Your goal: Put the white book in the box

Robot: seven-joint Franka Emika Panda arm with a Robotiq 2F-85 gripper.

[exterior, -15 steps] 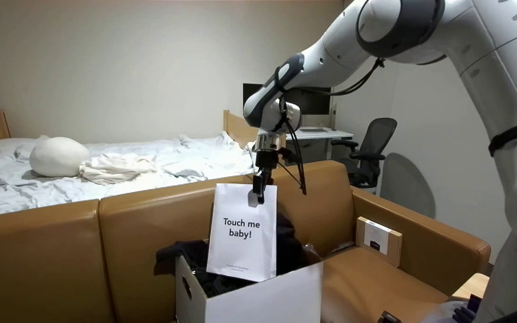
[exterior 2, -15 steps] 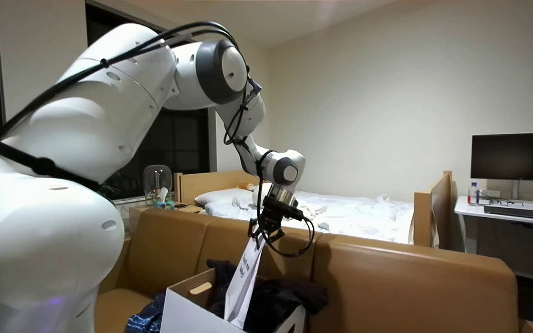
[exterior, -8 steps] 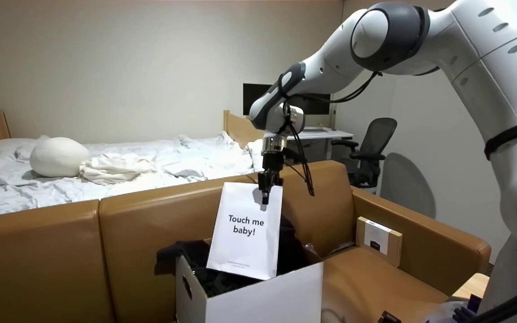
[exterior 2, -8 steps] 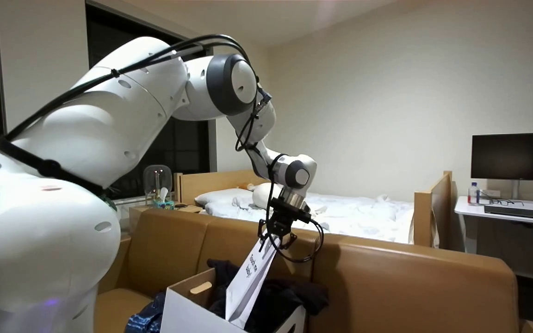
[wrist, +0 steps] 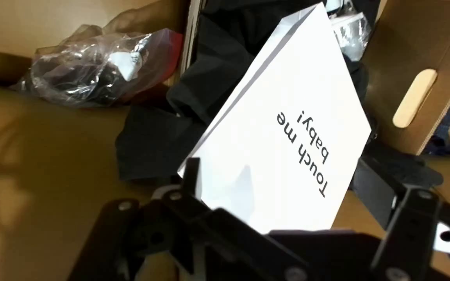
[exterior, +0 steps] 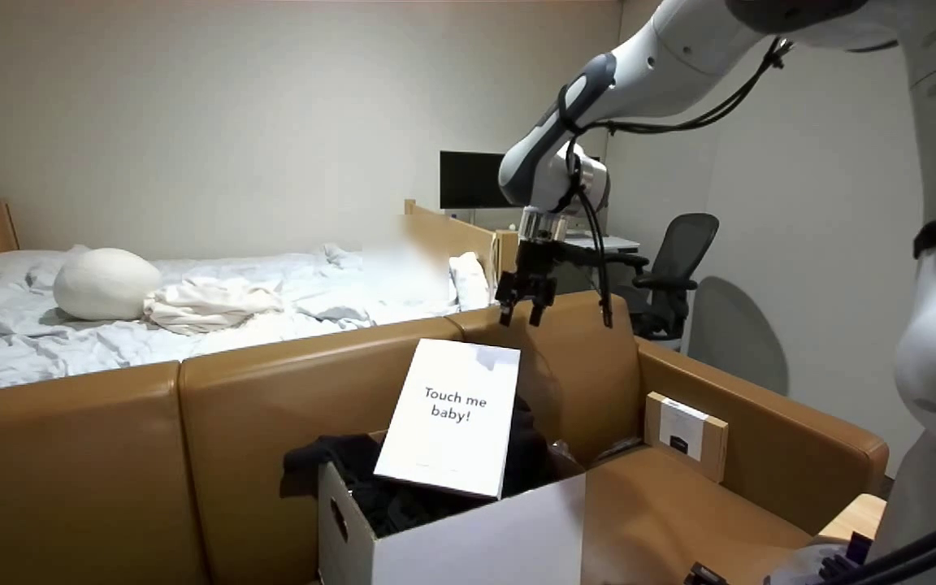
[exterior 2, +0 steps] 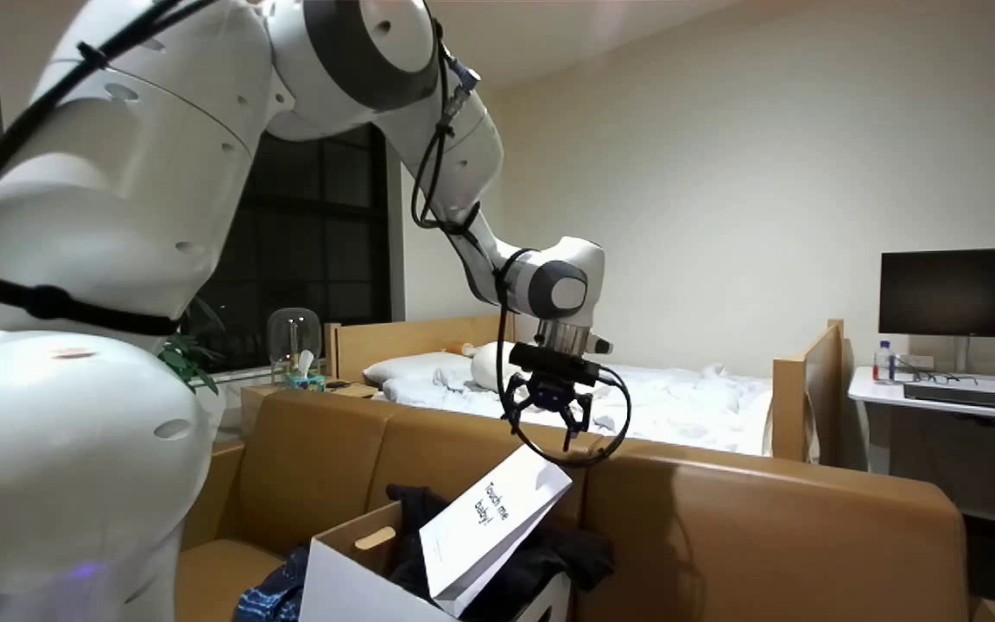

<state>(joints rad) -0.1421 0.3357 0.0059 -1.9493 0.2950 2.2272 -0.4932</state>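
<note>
While the white book (exterior: 452, 447) leans at a slant in the box (exterior: 476, 536), its lower end inside the rim and its upper end sticking up above it, the gripper (exterior 2: 541, 432) hangs just above that upper end, apart from it. Its jaws are spread wide and hold nothing. Dark cloth (wrist: 225, 58) lies under the book, fills much of the box and spills over the edge. A small clear bag (wrist: 352, 35) shows beside the book in the wrist view. A crumpled plastic bag (wrist: 88, 70) with a red edge lies just outside the box, and blue patterned cloth (exterior 2: 273, 592) lies by the opposite wall, which has a hand hole (wrist: 414, 97). Close behind the box rises the back of a brown couch (exterior: 273, 406); further along, a cardboard package (exterior: 714, 447) with a white label (exterior: 682, 431) leans against the armrest (exterior: 801, 455). Beyond the couch are a bed (exterior 2: 791, 406) with rumpled white bedding (exterior 2: 679, 397), a round white cushion (exterior: 106, 284), a desk (exterior 2: 877, 396), a monitor (exterior 2: 964, 294) and an office chair (exterior: 683, 252).
</note>
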